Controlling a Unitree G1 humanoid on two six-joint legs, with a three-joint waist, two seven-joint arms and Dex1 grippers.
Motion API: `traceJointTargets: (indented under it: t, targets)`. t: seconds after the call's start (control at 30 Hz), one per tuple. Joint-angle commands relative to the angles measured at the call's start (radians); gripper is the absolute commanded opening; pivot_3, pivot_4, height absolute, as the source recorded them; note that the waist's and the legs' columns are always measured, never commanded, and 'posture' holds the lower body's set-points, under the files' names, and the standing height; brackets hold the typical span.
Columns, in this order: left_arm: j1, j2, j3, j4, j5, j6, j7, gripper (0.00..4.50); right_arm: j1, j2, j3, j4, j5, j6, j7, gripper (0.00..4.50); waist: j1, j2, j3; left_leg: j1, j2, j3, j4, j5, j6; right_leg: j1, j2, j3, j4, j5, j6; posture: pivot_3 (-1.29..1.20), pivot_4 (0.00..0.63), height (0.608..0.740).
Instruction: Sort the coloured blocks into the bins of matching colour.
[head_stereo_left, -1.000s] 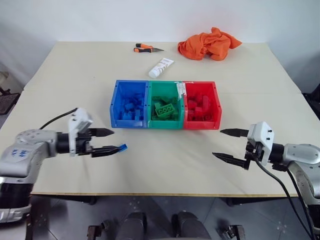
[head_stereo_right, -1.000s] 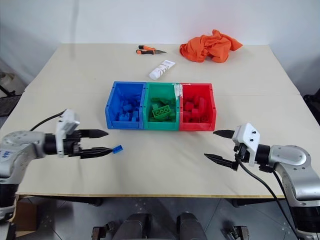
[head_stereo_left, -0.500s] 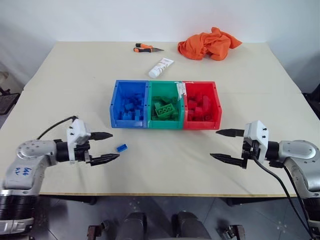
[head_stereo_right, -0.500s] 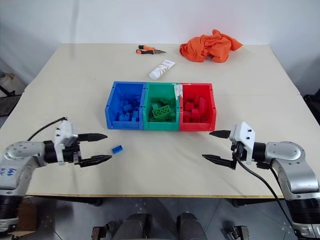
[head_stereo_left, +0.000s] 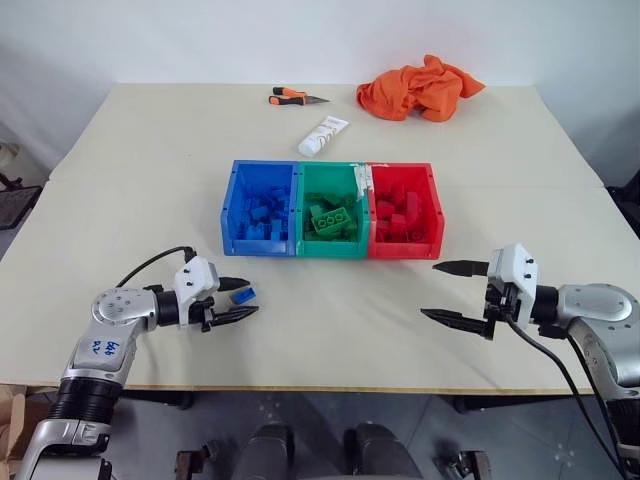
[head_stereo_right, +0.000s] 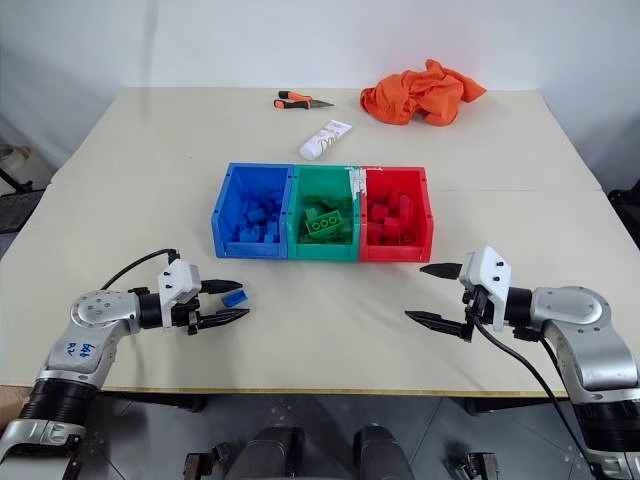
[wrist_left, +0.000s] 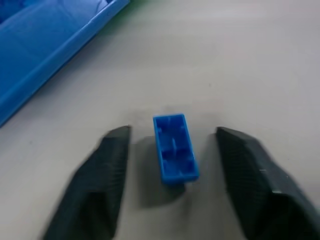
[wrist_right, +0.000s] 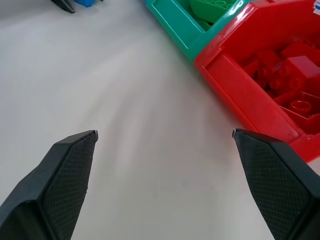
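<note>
I have the left gripper (head_stereo_left: 237, 299) low over the pale beige tabletop (head_stereo_left: 330, 310), in front of the blue bin, and the small blue plastic brick (wrist_left: 174, 148) lies flat on the table right between its two black fingers (wrist_left: 102, 182). In the left wrist view the brick is hollow side up, with a clear gap of table on each side — neither finger touches it, so the jaws stand partly apart and hold nothing. From the head camera the brick (head_stereo_left: 243, 295) sits near the fingertips, just short of the blue bin's front lip.

The row of three joined plastic bins stands mid-table: the blue rectangular bin (head_stereo_left: 259, 209) on the left, the green bin (head_stereo_left: 333, 210) in the middle, the red bin (head_stereo_left: 403, 210) on the right, each with bricks of its own colour inside.

My right gripper (head_stereo_left: 458, 292) hangs above the table in front of and to the right of the red bin — fingers spread wide, nothing between them.

Behind the bins lie a white tube (head_stereo_left: 322, 135), an orange-handled tool (head_stereo_left: 295, 97) and a crumpled orange cloth (head_stereo_left: 417, 87).
</note>
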Motion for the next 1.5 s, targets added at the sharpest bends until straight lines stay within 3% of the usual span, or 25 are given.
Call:
traceJointTargets:
  t: [0.03, 0.13, 0.17, 0.37, 0.47, 0.63, 0.8, 1.07, 1.17, 1.23, 1.33, 1.5]
  targets:
    - [-0.008, 0.002, 0.002, 0.008, 0.006, 0.012, 0.006, 1.57, 0.008, -0.022, -0.044, -0.039, 0.023, 0.000, 0.003, 4.50, -0.001, 0.000, 0.000, 0.000, 0.000, 0.000, 0.000, 0.000, 0.000, 0.000, 0.000, 0.000, 0.000, 0.000, 0.000, 0.00, 0.150, 0.740]
    - [-0.027, -0.002, 0.029, -0.084, -0.071, 0.079, -0.008, 0.61, 0.045, -0.024, -0.085, -0.070, 0.059, 0.001, 0.022, 4.50, 0.000, 0.000, 0.000, 0.000, 0.000, 0.000, 0.000, 0.000, 0.000, 0.000, 0.000, 0.000, 0.000, 0.000, 0.000, 0.00, 0.150, 0.740]
    - [-0.044, -0.006, 0.041, -0.129, -0.106, 0.114, -0.003, 0.47, 0.059, -0.023, -0.101, -0.086, 0.077, 0.001, 0.029, 4.50, 0.000, 0.000, 0.000, 0.000, 0.000, 0.000, 0.000, 0.000, 0.000, 0.000, 0.000, 0.000, 0.000, 0.000, 0.000, 0.00, 0.150, 0.740]
    - [-0.211, -0.048, 0.080, -0.208, -0.163, 0.249, 0.109, 0.49, 0.089, -0.007, -0.138, -0.136, 0.102, 0.017, -0.007, 4.50, 0.003, 0.000, 0.000, -0.001, 0.000, 0.000, 0.002, 0.000, 0.000, 0.000, 0.000, 0.000, -0.001, 0.001, 0.001, 0.00, 0.150, 0.740]
    - [-0.292, -0.071, 0.077, -0.162, -0.147, 0.242, 0.139, 0.49, 0.095, 0.002, -0.145, -0.153, 0.110, 0.025, -0.031, 4.50, -0.002, 0.000, 0.000, -0.001, 0.000, 0.000, 0.002, 0.000, 0.001, 0.000, 0.001, 0.000, 0.000, 0.001, 0.001, 0.00, 0.150, 0.740]
    - [-0.446, -0.104, 0.025, 0.069, -0.009, 0.151, 0.227, 0.49, 0.097, 0.007, -0.154, -0.164, 0.111, 0.021, -0.064, 4.50, -0.002, 0.000, 0.000, 0.000, 0.000, 0.002, 0.003, 0.000, 0.000, 0.000, 0.001, 0.001, 0.001, 0.001, 0.001, 0.00, 0.150, 0.740]
    - [-0.522, -0.116, 0.012, 0.219, 0.059, 0.075, 0.268, 2.03, 0.101, 0.003, -0.173, -0.170, 0.115, 0.024, -0.090, 4.50, 0.000, -0.001, 0.000, -0.001, 0.000, 0.003, 0.005, -0.001, 0.002, 0.000, 0.001, 0.002, 0.002, 0.001, 0.001, 0.00, 0.150, 0.740]
    - [-0.519, -0.137, 0.025, 0.214, 0.027, 0.045, 0.195, 4.46, 0.087, -0.007, -0.171, -0.157, 0.114, 0.020, -0.099, 4.50, 0.002, -0.001, 0.000, -0.002, 0.000, 0.003, 0.008, -0.002, 0.003, -0.001, 0.001, 0.002, 0.002, 0.001, 0.002, 0.00, 0.150, 0.740]
    - [-0.483, -0.118, 0.053, 0.145, -0.042, 0.095, 0.115, 4.46, 0.077, -0.014, -0.174, -0.144, 0.114, 0.017, -0.090, 4.50, -0.002, -0.001, 0.000, -0.002, 0.000, 0.003, 0.008, -0.002, 0.003, -0.001, 0.001, 0.002, 0.002, 0.001, 0.002, 0.00, 0.150, 0.740]
    - [-0.434, -0.082, 0.092, 0.066, -0.129, 0.205, 0.052, 4.46, 0.078, -0.029, -0.188, -0.127, 0.116, 0.011, -0.070, 4.50, -0.006, 0.000, 0.000, -0.002, 0.000, 0.003, 0.008, -0.002, 0.003, -0.001, 0.001, 0.002, 0.002, 0.001, 0.002, 0.00, 0.150, 0.740]
    - [-0.308, 0.003, 0.156, -0.045, -0.216, 0.234, -0.050, 4.46, 0.092, -0.064, -0.222, -0.088, 0.116, -0.004, -0.021, 4.50, -0.018, 0.000, 0.000, -0.002, 0.001, 0.003, 0.007, -0.002, 0.003, -0.001, 0.001, 0.003, 0.003, 0.001, 0.002, 0.00, 0.150, 0.740]
    - [-0.154, 0.111, 0.213, -0.053, -0.231, 0.222, -0.134, 4.46, 0.076, -0.094, -0.283, -0.008, 0.159, -0.039, 0.080, 4.50, -0.023, 0.000, 0.000, -0.001, 0.001, 0.003, 0.007, -0.003, 0.005, 0.000, 0.001, 0.003, 0.002, 0.001, 0.002, 0.00, 0.150, 0.740]
